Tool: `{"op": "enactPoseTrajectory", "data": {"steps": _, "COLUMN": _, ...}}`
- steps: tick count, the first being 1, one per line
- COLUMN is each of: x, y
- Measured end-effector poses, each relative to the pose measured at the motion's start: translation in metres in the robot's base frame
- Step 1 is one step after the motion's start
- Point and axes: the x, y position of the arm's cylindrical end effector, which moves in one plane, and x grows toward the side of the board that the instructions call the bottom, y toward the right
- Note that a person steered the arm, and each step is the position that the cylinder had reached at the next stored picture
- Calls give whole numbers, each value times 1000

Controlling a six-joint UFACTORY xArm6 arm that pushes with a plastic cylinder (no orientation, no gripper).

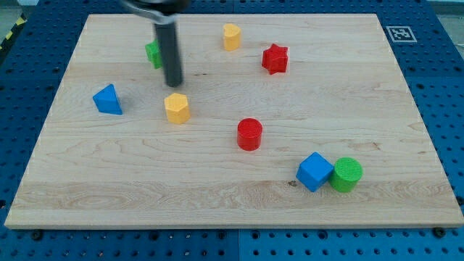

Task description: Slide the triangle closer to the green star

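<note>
Eight blocks lie on the wooden board (pixel 232 210): two blue, two green, two yellow and two red: one blue triangle, one blue cube, one green star, one green cylinder, two yellow blocks, one red star, one red cylinder. There are no containers here; every block sits flat on the board itself.

From the view's left: the blue triangle (pixel 108 100) lies near the board's left edge, alone. Up and to its right, toward the view's top, is the green star (pixel 152 53), partly hidden behind my rod, so only its left part shows. My tip (pixel 173 84) comes down just below and to the right of that star, and just above a yellow block (pixel 177 108) of roughly hexagonal shape; whether the tip touches either I cannot tell. The triangle is well to the left of my tip and a little lower, apart from it.

I carry no claw, only the rod, so there is nothing to open or close.

Further right, a second yellow block (pixel 231 36) stands near the top edge, then the red cylinder (pixel 249 134) near the middle, and the red star (pixel 275 59) above it. At lower right the blue cube (pixel 315 172) touches the green cylinder (pixel 346 175)
</note>
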Motion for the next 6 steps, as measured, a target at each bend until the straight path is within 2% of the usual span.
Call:
{"op": "enactPoseTrajectory", "data": {"steps": 1, "x": -8, "y": -79}}
{"op": "enactPoseTrajectory", "data": {"steps": 2, "x": 27, "y": -120}}
{"op": "enactPoseTrajectory", "data": {"steps": 3, "x": 84, "y": -119}}
{"op": "enactPoseTrajectory", "data": {"steps": 4, "x": 96, "y": -80}}
{"op": "enactPoseTrajectory", "data": {"steps": 5, "x": 46, "y": -55}}
{"op": "enactPoseTrajectory", "data": {"steps": 6, "x": 25, "y": -55}}
